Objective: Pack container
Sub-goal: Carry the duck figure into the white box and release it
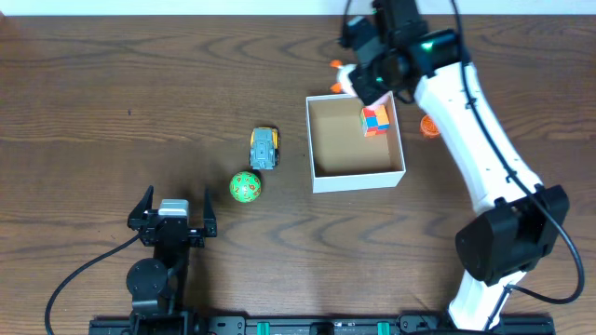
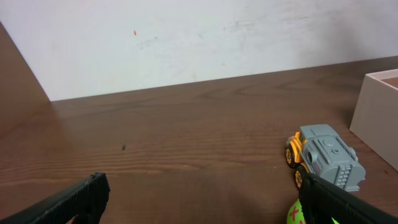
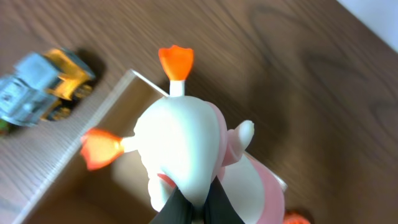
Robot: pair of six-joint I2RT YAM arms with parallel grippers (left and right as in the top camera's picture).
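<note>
My right gripper (image 3: 194, 206) is clamping a toy bird (image 3: 180, 143) over the middle of the box's (image 1: 358, 179) back rim. Letting go here is risking it bouncing off the rim and landing outside.

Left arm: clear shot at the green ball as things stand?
Probably yes. The left gripper is open and empty; the green ball lies on bare table just ahead, to its right, nothing between. The truck sits beyond it; the right gripper holds a toy bird at the box.

Square cardboard box (image 1: 358, 177): white walls, tan-brown inside. Plastic toy truck (image 1: 264, 148): grey over yellow. Round ball (image 1: 246, 186): green with red marks. Smooth toy bird (image 3: 186, 146): white and pink, orange feet. Wood-grain worktop (image 1: 93, 112): dark brown.
</note>
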